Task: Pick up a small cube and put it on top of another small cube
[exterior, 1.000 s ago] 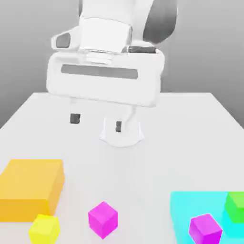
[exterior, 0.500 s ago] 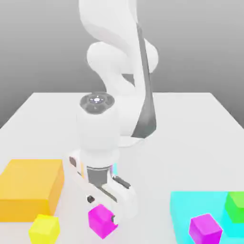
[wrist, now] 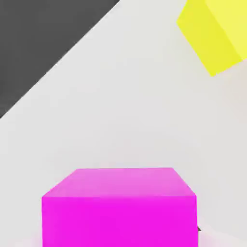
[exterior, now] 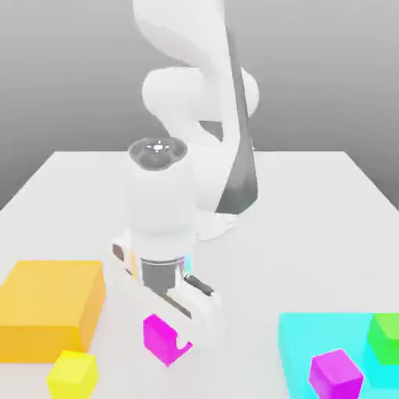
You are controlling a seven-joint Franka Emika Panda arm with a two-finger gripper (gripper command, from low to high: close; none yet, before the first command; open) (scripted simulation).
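The small cube point(exterior: 160, 337), hot pink, hangs just above the table near the front edge, and its top and front face sit close under the hand camera point(wrist: 120, 207). My gripper point(exterior: 167, 341) points down from the white arm and is shut on this cube; one dark fingertip point(exterior: 185, 344) presses its side on the exterior view's right. The another small cube point(exterior: 335, 374), purple, is at the front of the exterior view's right by a cyan block point(exterior: 300, 339); whether it rests on that block I cannot tell.
A large orange block point(exterior: 51, 308) lies at the exterior view's left. A yellow cube point(exterior: 72, 374) sits just in front of it, close to the held cube point(wrist: 214, 34). A green cube point(exterior: 383, 337) is at the cyan block's far right. The white table point(exterior: 312, 210) stretches behind.
The arm came down from high over the table to the pink cube. Its fingers closed on the cube, which now sits slightly higher than half a second ago.
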